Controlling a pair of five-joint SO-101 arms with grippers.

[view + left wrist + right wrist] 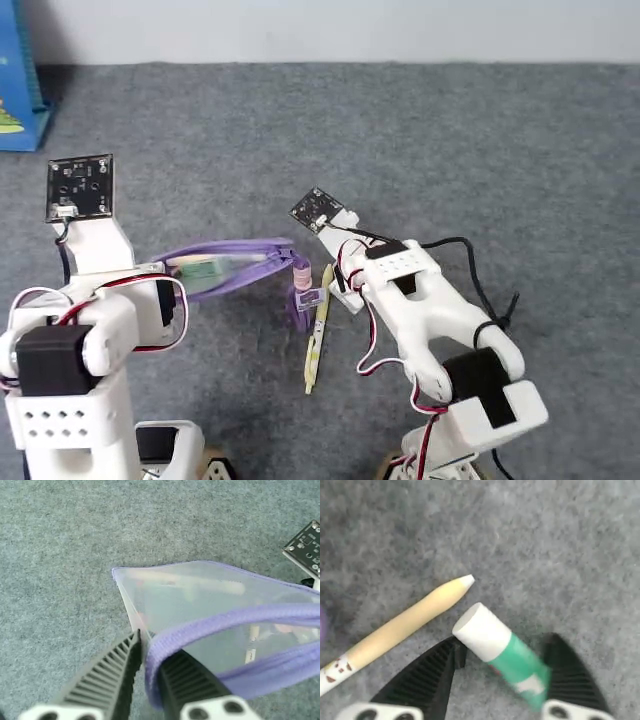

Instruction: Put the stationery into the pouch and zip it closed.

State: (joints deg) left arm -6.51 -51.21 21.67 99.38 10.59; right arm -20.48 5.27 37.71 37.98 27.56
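I see the left pincer [145, 641] clamped on the purple-edged clear pouch [200, 595] at its corner; right pincer [505, 642] closing on a green-white stick [485, 632], just beside the yellow pen [395, 625] lying on the grey surface [545, 540]

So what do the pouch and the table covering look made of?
Pouch: probably soft frosted plastic, since contents show dimly through it, with a purple woven-looking fabric edge. Table covering: grey felt or short carpet, matte and fuzzy.
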